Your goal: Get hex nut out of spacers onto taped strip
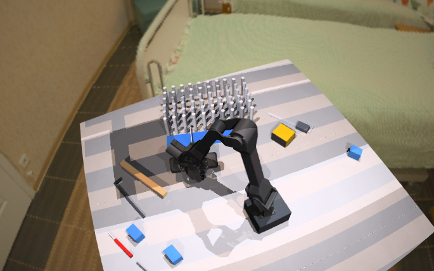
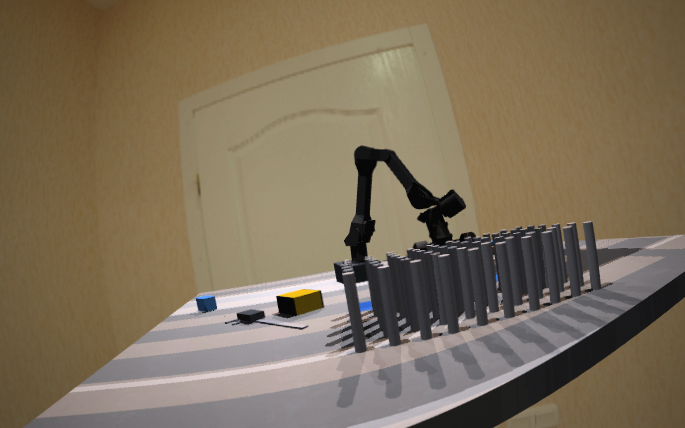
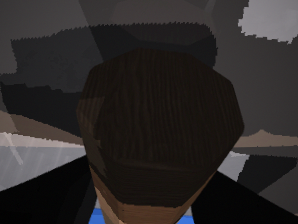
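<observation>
My gripper (image 1: 195, 169) (image 2: 443, 240) (image 3: 147, 167) is shut on a dark wooden handle (image 3: 160, 110). It is low in front of the left part of the spacer field. A thin pale rod (image 1: 191, 134) with a dark tip shows over the blue taped strip (image 1: 172, 139) (image 2: 366, 306) (image 3: 100, 218), beside the gripper; it appears to be the held tool's shaft. The metal spacers (image 1: 184, 123) (image 2: 505, 281) stand upright in several rows behind the strip. I cannot make out the hex nut. The arm hides part of the strip, and the handle fills the middle of the wrist view.
A wooden bar (image 1: 143, 178) and a black hooked rod (image 1: 128, 199) lie left. A red-handled tool (image 1: 123, 247) and blue blocks (image 1: 135, 232) (image 1: 173, 254) lie front left. A yellow block (image 1: 283, 133) (image 2: 305, 301), a dark block (image 1: 302, 126) (image 2: 250, 315) on a pale tool and another blue block (image 1: 355, 152) (image 2: 206, 303) are right.
</observation>
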### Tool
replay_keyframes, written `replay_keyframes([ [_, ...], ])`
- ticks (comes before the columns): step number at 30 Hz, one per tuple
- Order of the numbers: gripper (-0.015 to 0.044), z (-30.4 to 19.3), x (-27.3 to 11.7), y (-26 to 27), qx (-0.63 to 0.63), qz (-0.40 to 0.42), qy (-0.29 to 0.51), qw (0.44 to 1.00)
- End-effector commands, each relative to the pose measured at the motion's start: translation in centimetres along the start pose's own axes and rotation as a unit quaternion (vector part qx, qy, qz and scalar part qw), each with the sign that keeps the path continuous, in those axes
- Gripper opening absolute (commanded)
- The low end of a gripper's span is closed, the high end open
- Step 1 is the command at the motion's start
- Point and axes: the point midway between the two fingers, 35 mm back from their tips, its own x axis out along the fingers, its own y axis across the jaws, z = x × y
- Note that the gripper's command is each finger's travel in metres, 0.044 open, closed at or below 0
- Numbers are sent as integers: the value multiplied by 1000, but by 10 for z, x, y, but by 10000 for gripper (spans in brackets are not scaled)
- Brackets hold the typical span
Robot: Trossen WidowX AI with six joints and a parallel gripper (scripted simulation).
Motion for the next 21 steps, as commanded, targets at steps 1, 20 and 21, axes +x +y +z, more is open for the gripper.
replay_keyframes([
  [1,0,4,-3,2,2,1,0,1000],
  [20,0,17,-12,2,2,1,-1,1000],
  [21,0,18,-12,2,2,1,-1,1000],
])
